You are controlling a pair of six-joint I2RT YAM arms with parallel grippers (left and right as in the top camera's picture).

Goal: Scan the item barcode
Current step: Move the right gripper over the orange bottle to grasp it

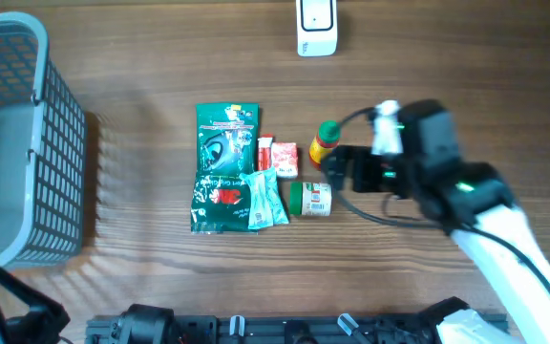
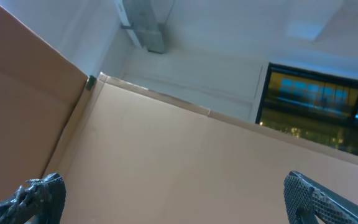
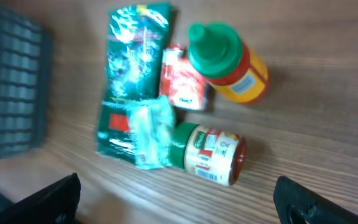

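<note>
The right arm (image 1: 490, 225) comprises a white lower link and a black wrist housing (image 1: 433, 143) fitted with green indicator lights (image 1: 463, 187) and a looped black cable (image 1: 380, 218), while the left arm (image 1: 12, 311) is black, its fingers (image 2: 42, 194) black with coarse textured pads.

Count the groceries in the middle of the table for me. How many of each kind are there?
Dark green packets: 2
Pale teal packet: 1
Red-and-white packs: 2
Green-capped bottle: 1
Green-lidded jar: 1
Total: 7
</note>
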